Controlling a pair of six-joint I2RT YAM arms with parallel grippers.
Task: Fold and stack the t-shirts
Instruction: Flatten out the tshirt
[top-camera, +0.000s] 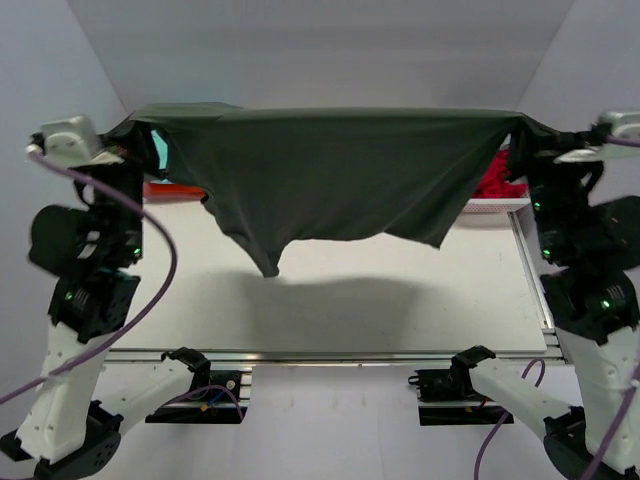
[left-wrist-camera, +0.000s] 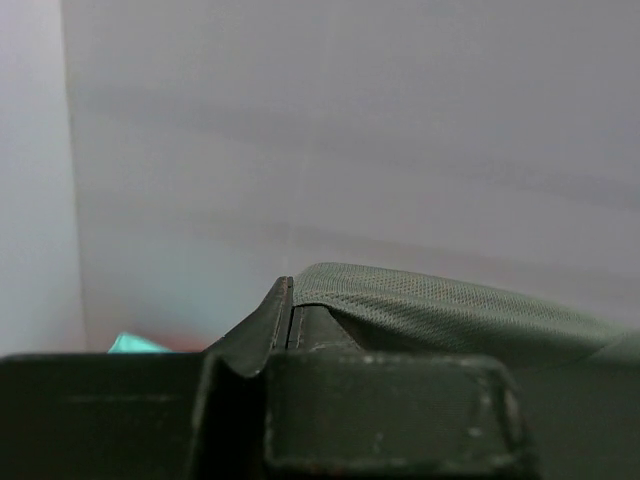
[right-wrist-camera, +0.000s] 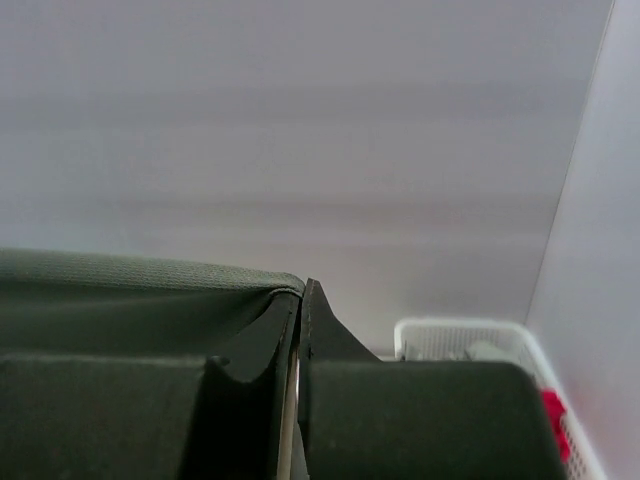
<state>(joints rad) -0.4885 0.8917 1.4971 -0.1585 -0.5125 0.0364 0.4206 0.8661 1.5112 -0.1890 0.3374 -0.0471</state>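
Observation:
The dark charcoal grey t-shirt hangs stretched in the air between both arms, its lower edge dangling above the table. My left gripper is shut on the shirt's left top corner; in the left wrist view the cloth runs off to the right from the closed fingertips. My right gripper is shut on the right top corner; in the right wrist view the cloth runs off to the left. A teal shirt and a red shirt peek out behind it.
A white mesh basket stands at the back right, also in the right wrist view. An orange-red strip shows at the back left. The white table lies below, walls on three sides.

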